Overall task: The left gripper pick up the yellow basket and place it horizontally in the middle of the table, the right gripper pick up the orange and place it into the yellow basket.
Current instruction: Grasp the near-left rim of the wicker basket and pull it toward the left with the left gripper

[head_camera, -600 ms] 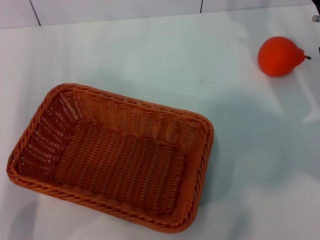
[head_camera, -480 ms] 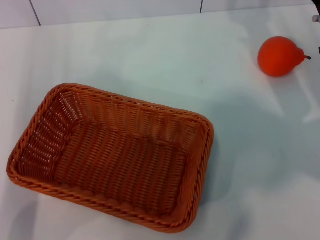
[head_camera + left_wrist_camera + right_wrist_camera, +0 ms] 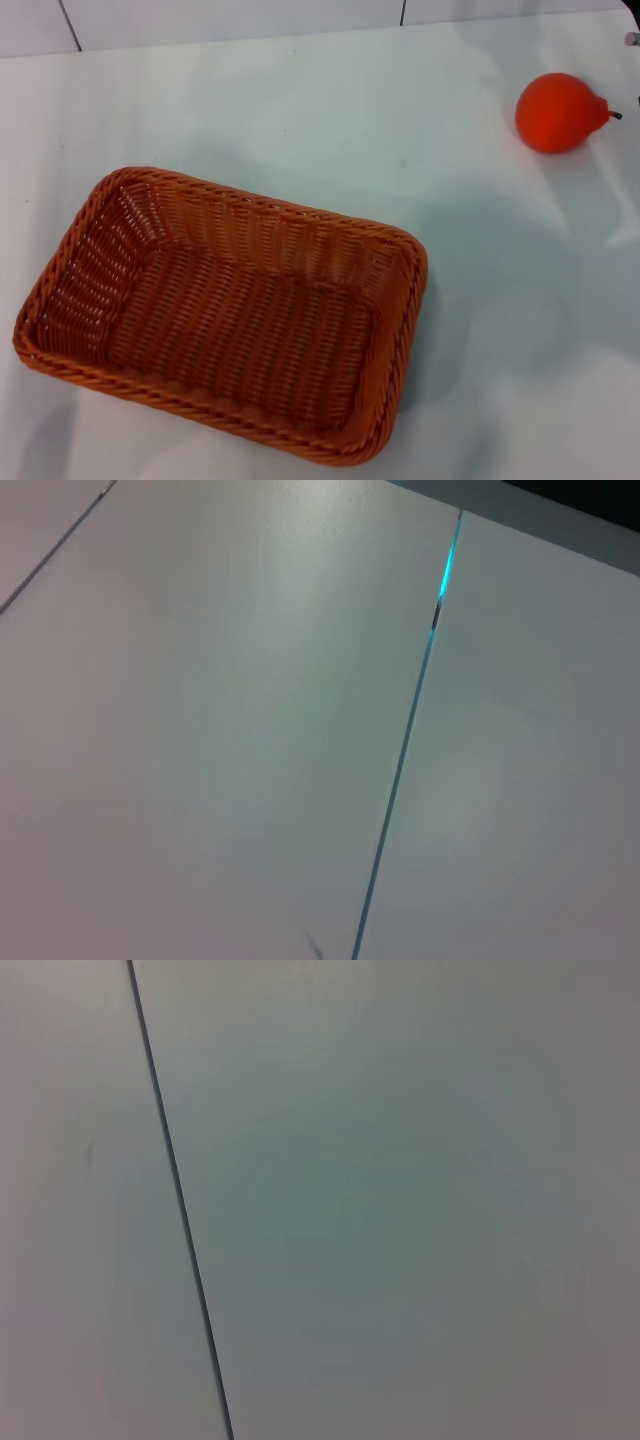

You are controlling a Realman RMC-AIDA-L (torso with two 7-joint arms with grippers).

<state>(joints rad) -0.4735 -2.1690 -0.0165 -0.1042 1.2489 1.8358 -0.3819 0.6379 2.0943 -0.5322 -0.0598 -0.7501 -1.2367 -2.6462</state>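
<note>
Neither step is judged done: one yellow basket (image 3: 225, 315) is seen lying askew at the near left of the table (image 3: 300, 110), and one orange (image 3: 556, 112) rests well apart at the far right, outside it. Neither the left gripper nor the right gripper is shown, so no place relative to them or grasp can be told.

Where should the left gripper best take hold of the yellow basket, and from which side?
Probably the braided rim of the yellow basket at its left short wall, coming from above with one jaw inside and one outside. The flared walls are thin there, and it lies nearest the left arm, far from the orange.
</note>
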